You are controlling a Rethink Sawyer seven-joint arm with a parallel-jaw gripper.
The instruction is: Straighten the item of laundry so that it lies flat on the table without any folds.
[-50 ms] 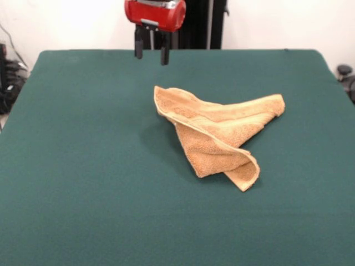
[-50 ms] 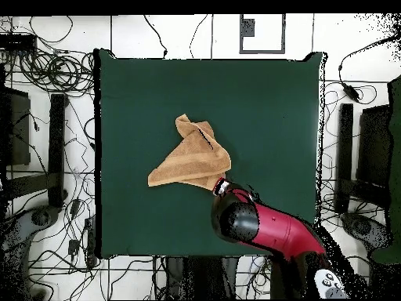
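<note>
Hovering my spread, empty black two-finger gripper (image 1: 150,55) above the dark green felt table (image 1: 83,166), I see the crumpled tan-orange terry towel (image 1: 219,133) mid-table, folded over itself, awaiting a corner pinch.

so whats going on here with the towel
A red robot arm is working on flattening a tan-orange towel on a green table. The towel lies crumpled near the middle, folded over itself into a rough triangle. The pincer hangs open above the table behind the towel, holding nothing. Nothing is flat yet.
</note>
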